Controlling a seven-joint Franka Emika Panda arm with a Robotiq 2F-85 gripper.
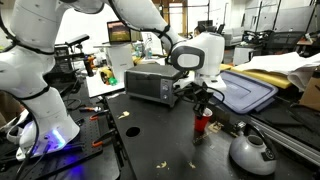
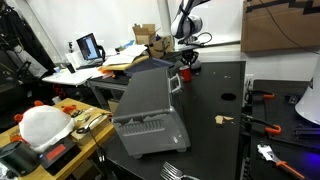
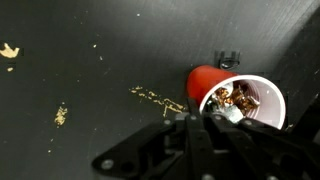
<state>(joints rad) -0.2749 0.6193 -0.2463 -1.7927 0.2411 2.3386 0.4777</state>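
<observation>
Where the white arm bends down over the black tabletop (image 1: 160, 135), its dark two-finger gripper (image 1: 203, 102) hangs straight above a small red plastic cup with a white inside (image 1: 203, 124). Cup appears to stand on the tabletop, near the front corner of a grey metal toaster oven (image 1: 150, 85) and well apart from a silver kettle (image 1: 250, 152) toward the table edge. Flat blue plastic lid (image 1: 247, 92) lies behind the cup, beside the oven.

In an exterior view from the oven's side: gripper (image 2: 187, 60) just over the cup (image 2: 186, 73), both beyond the toaster oven (image 2: 150, 115), which fills the foreground. Tabletop (image 2: 215, 100) carries a pale scrap (image 2: 222, 119), well apart from the cup. Open laptop (image 2: 90, 47) on a desk off to the side.

Wrist view: gripper (image 3: 208, 118) comes in from the bottom edge, jaws drawn together, tips at the near rim of the cup (image 3: 205, 78). Cannot tell whether the rim wall is pinched between them or only touched. Cup mouth faces the camera; brown and golden bits (image 3: 242, 98) lie inside. Thin trail of yellowish crumbs (image 3: 155, 97) runs across the tabletop (image 3: 90, 80) up to the cup's red side. More lie apart: one patch (image 3: 61, 115), one larger flake (image 3: 9, 50) at the frame edge. Small black clip-like object (image 3: 229, 58) just beyond the cup; too small to identify.
</observation>
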